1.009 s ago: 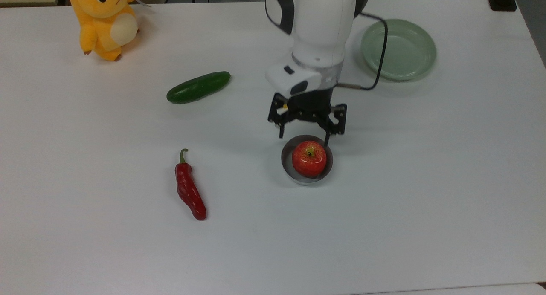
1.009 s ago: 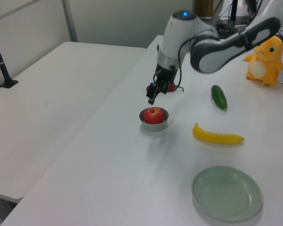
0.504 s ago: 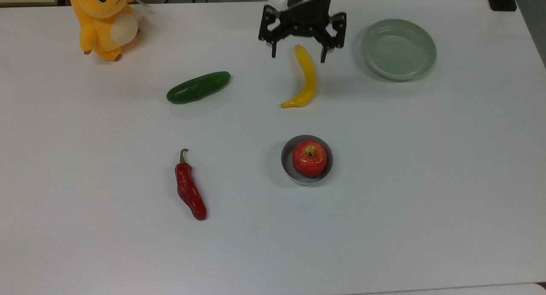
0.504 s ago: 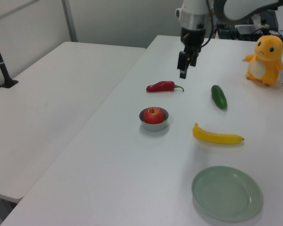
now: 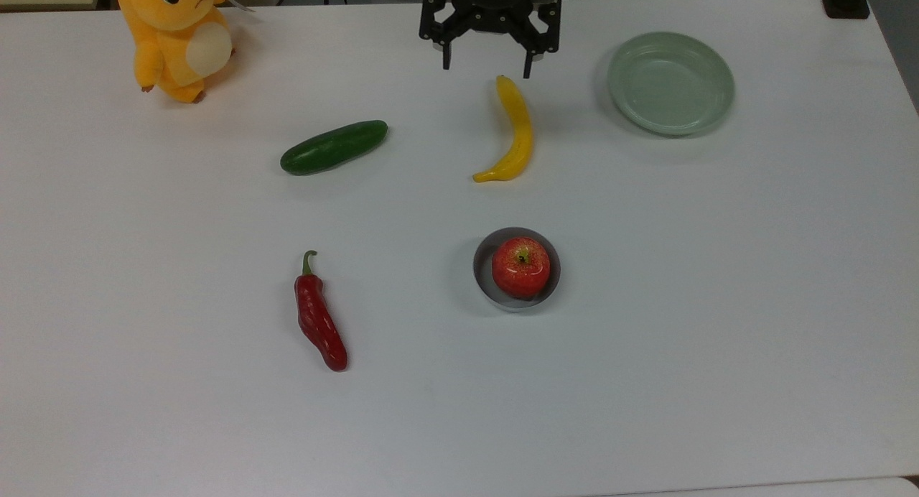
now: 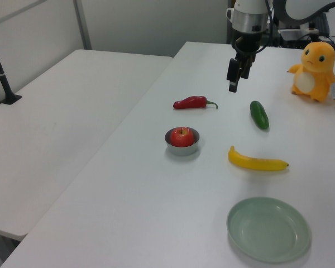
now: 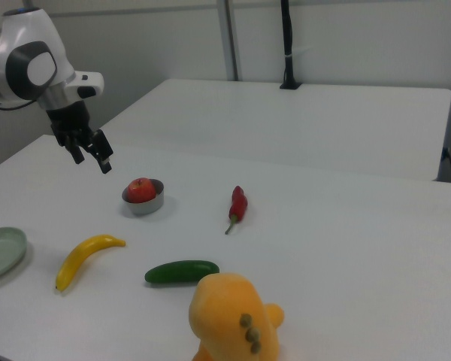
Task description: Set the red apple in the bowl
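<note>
Sitting stem-up inside the small round grey bowl (image 5: 482, 276) with upright walls, the round glossy red apple (image 5: 520, 267) with yellowish speckles, its top a little above the rim, on the white counter (image 5: 718, 303); placement step judged done. Hanging high above the counter's far edge in the top view, the black two-finger gripper (image 5: 485, 60) on the white arm, jaws spread wide and holding nothing, near the upper tip of the curved yellow banana (image 5: 513, 131) and well apart from the bowl. Lying apart from the bowl, all untouched: a long wrinkled red chili pepper (image 5: 319, 317), a dark green cucumber (image 5: 334, 146), a shallow pale green plate (image 5: 670, 82), an orange plush toy (image 5: 177, 34). Calling for little next, by the look of it: only parking the arm clear, leaving bowl and apple undisturbed, no new grasp needed
</note>
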`<move>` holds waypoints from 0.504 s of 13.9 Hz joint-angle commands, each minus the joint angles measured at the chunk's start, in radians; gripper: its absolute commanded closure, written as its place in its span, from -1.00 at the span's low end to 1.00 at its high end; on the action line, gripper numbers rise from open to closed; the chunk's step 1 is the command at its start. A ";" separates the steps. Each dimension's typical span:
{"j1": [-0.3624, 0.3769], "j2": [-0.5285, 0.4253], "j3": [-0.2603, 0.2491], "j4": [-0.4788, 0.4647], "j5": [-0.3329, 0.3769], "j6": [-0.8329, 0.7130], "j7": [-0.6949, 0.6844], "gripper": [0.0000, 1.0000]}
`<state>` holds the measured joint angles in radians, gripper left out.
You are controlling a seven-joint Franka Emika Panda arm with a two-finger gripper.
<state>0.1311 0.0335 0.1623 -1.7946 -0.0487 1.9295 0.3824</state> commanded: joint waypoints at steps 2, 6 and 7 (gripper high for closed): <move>-0.011 -0.011 -0.030 -0.045 0.027 0.031 -0.037 -1.00; -0.045 0.016 -0.020 -0.017 0.032 0.020 -0.088 -1.00; -0.042 0.013 -0.020 -0.017 0.049 0.000 -0.097 -1.00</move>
<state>0.1004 0.0556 0.1373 -1.8104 -0.0469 1.9334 0.3428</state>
